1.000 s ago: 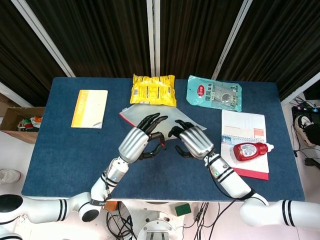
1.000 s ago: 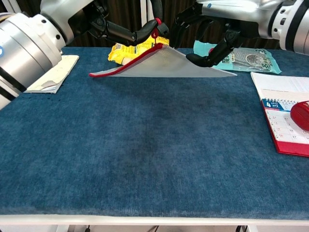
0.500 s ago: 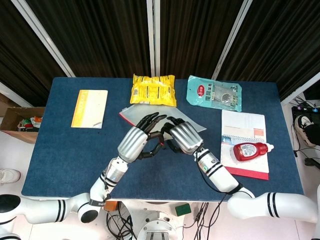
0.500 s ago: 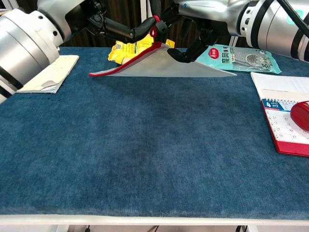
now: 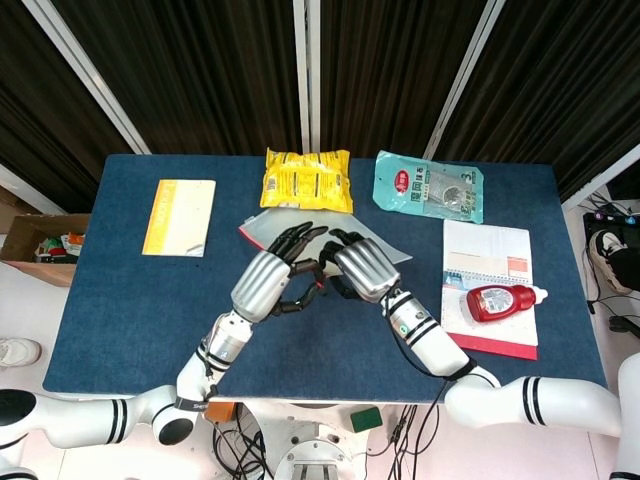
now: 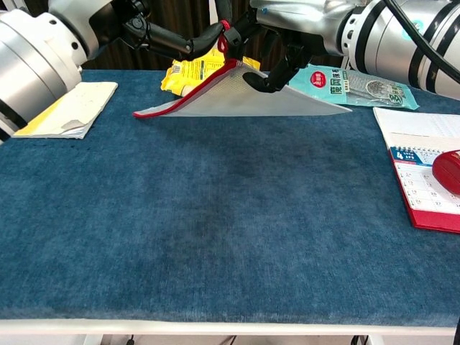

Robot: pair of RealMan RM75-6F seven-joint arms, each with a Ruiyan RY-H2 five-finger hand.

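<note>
Both hands are meeting over the middle of the blue worktop (image 5: 120,300), at the lifted corner of a translucent zip pouch (image 6: 237,97) with a red edge. The left hand (image 5: 268,282) is holding that raised corner up, its fingertips pinching the red zipper end, while the far side of the pouch is lying flat on the cloth. The right hand (image 5: 362,268) is now sitting right against the left one; a second ago it was lying further to the right, with a clear gap between the two. In the chest view its dark fingers (image 6: 277,72) are curling around the pouch just below the red pull, touching it, though I cannot tell whether they are actually gripping. The pouch itself is keeping the same tented pose as before. Behind it are lying a yellow snack bag (image 5: 306,180) and a teal packet (image 5: 428,186); a yellow notebook (image 5: 179,217) is lying well to the left, and a red bottle (image 5: 503,300) is resting on a desk calendar (image 5: 488,255) at the right.
</note>
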